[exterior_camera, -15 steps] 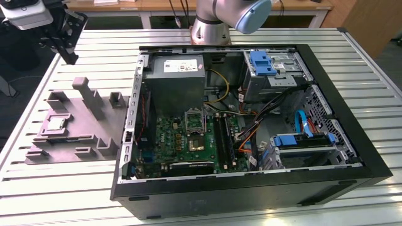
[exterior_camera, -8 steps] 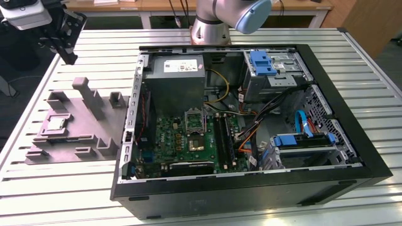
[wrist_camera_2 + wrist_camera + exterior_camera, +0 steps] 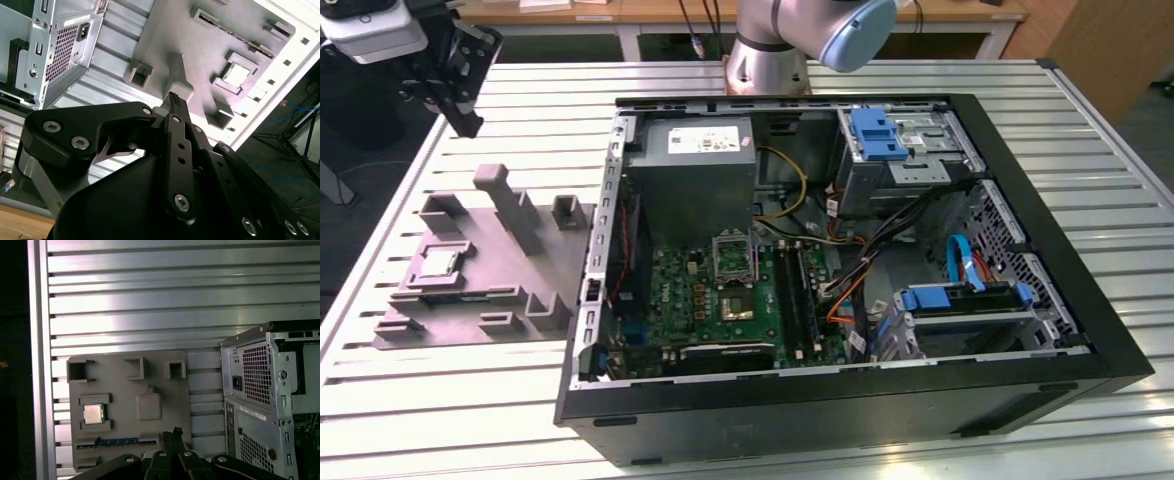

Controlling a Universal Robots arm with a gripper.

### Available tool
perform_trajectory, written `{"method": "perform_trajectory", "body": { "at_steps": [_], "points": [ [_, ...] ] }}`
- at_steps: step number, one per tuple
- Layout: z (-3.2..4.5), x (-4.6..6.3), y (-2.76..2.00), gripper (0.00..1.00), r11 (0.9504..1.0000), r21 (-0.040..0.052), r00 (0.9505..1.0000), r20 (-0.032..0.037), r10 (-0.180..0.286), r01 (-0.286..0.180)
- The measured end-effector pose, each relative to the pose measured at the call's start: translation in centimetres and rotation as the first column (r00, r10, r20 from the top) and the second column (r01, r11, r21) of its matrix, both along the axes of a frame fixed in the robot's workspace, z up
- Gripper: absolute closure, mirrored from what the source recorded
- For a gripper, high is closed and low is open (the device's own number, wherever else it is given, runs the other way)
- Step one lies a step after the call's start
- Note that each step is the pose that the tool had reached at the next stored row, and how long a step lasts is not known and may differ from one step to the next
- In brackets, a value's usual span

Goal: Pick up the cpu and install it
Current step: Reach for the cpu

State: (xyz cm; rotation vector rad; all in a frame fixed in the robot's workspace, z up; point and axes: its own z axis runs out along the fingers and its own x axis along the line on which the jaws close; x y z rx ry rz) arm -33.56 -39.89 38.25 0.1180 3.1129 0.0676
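Though flat, silvery square cpu (image 3: 93, 413)

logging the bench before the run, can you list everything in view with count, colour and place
cpu: one, silvery with a pale rim, in a recess of the tray
tray: one, grey, on the table, at the exterior view's left of the case
computer case: one, black, open, on the table
circuit board: one, green, inside the case
metal box: one, grey, inside the case
drive brackets: two, blue, inside the case towards the exterior view's right
table: one, silvery, slatted
robot arm: one, grey and blue, behind the case
gripper: one, black, shut, empty, raised above the table near the tray
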Motion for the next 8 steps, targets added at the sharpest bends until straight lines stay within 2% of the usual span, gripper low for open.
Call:
{"method": "perform_trajectory", "body": {
  "at_steps": [8],
  "points": [
    [0.0,-0.17,0.0,0.89,1.0,0.0,1.0,0.0,0.0,0.0]
  ]
}}
